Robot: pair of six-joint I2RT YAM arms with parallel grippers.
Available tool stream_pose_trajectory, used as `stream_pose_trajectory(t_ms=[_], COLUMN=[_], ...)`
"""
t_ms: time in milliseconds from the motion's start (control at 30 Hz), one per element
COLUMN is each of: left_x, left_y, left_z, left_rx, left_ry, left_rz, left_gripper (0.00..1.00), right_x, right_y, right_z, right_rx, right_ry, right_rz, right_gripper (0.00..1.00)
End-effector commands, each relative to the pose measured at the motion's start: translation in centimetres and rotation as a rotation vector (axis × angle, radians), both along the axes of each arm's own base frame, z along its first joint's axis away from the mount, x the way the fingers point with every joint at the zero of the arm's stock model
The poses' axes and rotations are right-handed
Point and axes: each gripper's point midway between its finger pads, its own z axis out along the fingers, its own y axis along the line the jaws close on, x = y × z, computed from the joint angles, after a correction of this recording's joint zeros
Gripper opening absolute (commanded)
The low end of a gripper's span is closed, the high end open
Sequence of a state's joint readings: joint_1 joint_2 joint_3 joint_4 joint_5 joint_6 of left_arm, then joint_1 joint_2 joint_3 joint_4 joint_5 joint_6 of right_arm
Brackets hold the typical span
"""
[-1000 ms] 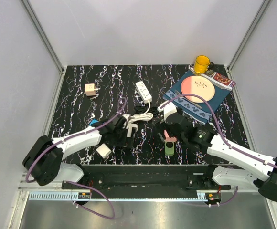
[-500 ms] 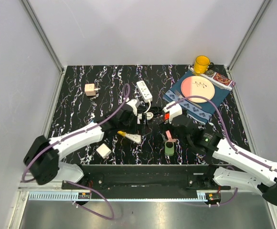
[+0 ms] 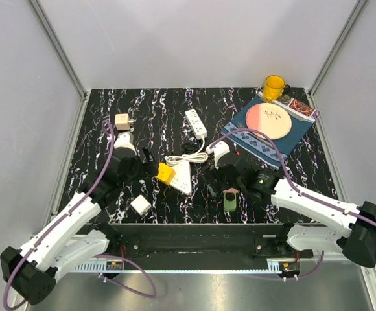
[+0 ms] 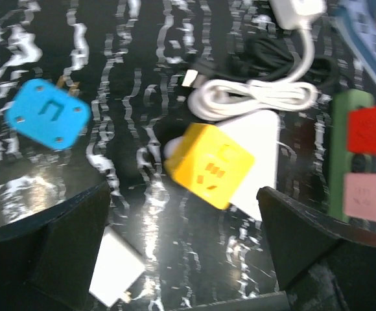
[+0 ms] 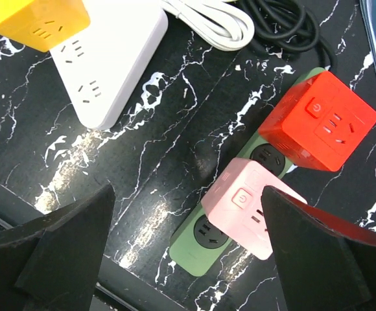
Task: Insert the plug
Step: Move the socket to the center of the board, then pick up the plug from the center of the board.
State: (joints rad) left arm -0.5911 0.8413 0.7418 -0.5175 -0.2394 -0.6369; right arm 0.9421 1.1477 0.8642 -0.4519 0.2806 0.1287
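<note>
Left pincer (image 3: 138, 171) drawn back leftward, right pincer (image 3: 225, 176) agape

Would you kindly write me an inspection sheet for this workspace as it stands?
Surface: black marbled table, no spills seen.
Job's things: yellow cube plug on the white power strip, seating unclear; red cube and pink cube on the green strip.
Clutter: blue cube, small white cube, beige charger, second white strip, mug, plate on blue mat.
Grippers: left gripper and right gripper both open, empty.
Cables: white cord coiled, black cord beside it.
Surroundings: plain grey walls, nothing else seen.
</note>
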Motion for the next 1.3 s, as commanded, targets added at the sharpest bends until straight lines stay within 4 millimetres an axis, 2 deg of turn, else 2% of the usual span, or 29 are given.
stream_pose_trajectory(t_ms=[0,33,233,300,333,367,433,467,567,667,1033,1167,1267], left_x=[0.5,0.9,3.3,4.2,5.0,5.5,6.5,6.9,8.0,8.1,7.5,8.2,9.3], left_y=[4.4,5.3,8.3,8.5,8.9,8.9,9.4,9.5,9.9,9.4,9.7,9.4,9.6], left_z=[-2.2,-2.4,-2.9,-3.6,-3.3,-4.2,-4.3,-5.3,-6.1,-7.6,-12.5,-12.8,-11.8], left_rx=[0.12,0.141,0.239,0.255,0.254,0.277,0.326,0.35,0.392,0.407,0.489,0.469,0.428], left_ry=[0.048,0.056,0.103,0.133,0.131,0.17,0.179,0.213,0.241,0.29,0.442,0.461,0.439], left_rz=[0.133,0.154,0.182,0.157,0.16,0.145,0.116,0.102,0.074,0.016,-0.094,-0.097,-0.051], left_gripper=[0.99,0.99,0.99,0.99,0.99,0.99,0.99,0.99,0.99,0.99,0.99,0.98,0.98], right_x=[0.6,0.5,0.0,0.0,0.0,-0.1,-0.1,-0.1,-0.2,-0.3,-0.8,-0.9,-0.9], right_y=[2.5,2.5,2.2,2.0,1.8,1.7,1.5,1.5,1.4,1.4,1.6,1.5,1.4], right_z=[2.8,2.5,1.9,1.9,1.8,1.6,1.5,1.4,1.2,0.8,-0.7,-0.9,-0.6], right_rx=[0.117,0.114,0.111,0.109,0.108,0.103,0.096,0.092,0.089,0.081,0.074,0.073,0.083], right_ry=[-0.024,-0.017,-0.01,-0.017,-0.021,-0.023,-0.036,-0.035,-0.044,-0.05,-0.028,-0.027,-0.033], right_rz=[0.033,0.038,0.053,0.057,0.055,0.056,0.066,0.07,0.089,0.106,0.144,0.14,0.135], right_gripper=[1.0,1.0,0.99,0.99,0.98,0.98,0.98,0.98,0.98,0.98,0.97,0.97,0.97])
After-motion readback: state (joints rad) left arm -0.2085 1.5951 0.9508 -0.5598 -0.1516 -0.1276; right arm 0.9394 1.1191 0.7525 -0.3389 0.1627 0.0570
